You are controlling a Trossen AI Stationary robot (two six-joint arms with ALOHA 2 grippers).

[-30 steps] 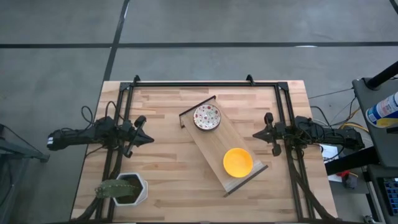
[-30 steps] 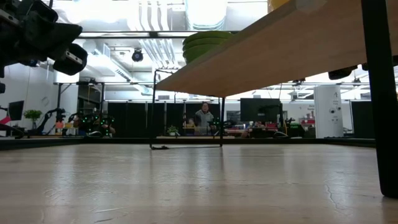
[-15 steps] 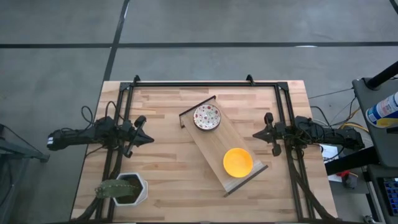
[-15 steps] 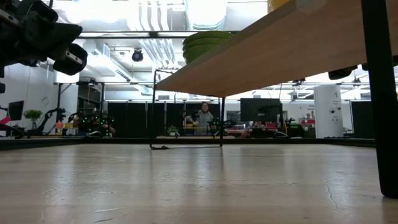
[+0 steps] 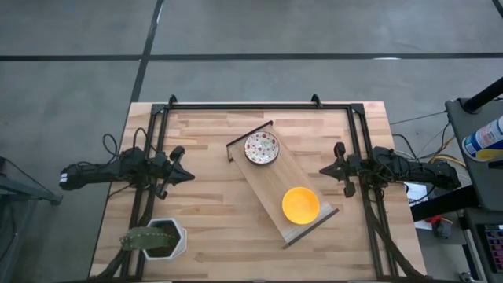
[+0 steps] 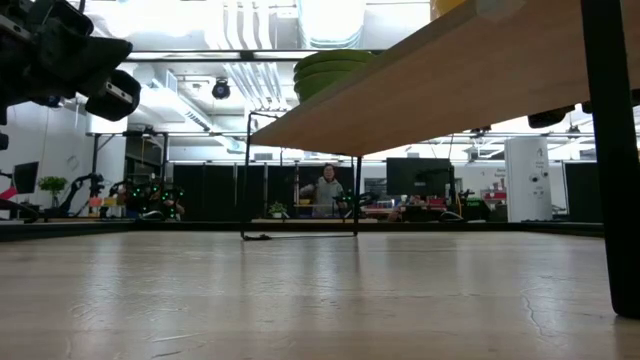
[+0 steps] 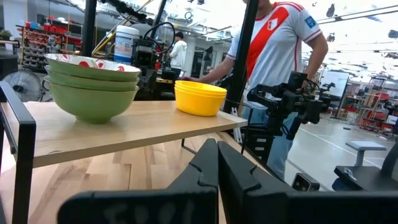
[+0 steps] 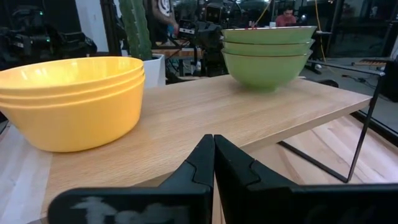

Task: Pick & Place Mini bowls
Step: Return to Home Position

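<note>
The placing looks finished, and the step in hand is the return to rest. All the mini bowls in view sit on the wooden shelf [image 5: 275,177], which lies diagonally across the middle of the table [image 5: 212,134]. The patterned stack [image 5: 261,147], white and speckled inside and green outside, stands at the shelf's far left end. The yellow stack [image 5: 300,204] stands at its near right end. The wrist views show three bowls nested in each stack, both sitting level and well apart from each other.

The left gripper [image 5: 187,174] hovers over the left side of the table and points at the shelf. Its fingers are pressed together with nothing between them. The right gripper [image 5: 323,170] mirrors it on the right side, also closed and empty. Neither touches the shelf or a bowl, and each is well clear of its nearer stack.

No bowl lies loose on the table, so I judge that nothing is left to carry. The next move likely only calls for both arms to settle into their parked pose, keeping level so they do not clip the shelf's edge.

A white pot [image 5: 161,238] with a green plant stands at the near left corner, out of the way. A person [image 7: 273,37] stands beyond the table in the left wrist view.
</note>
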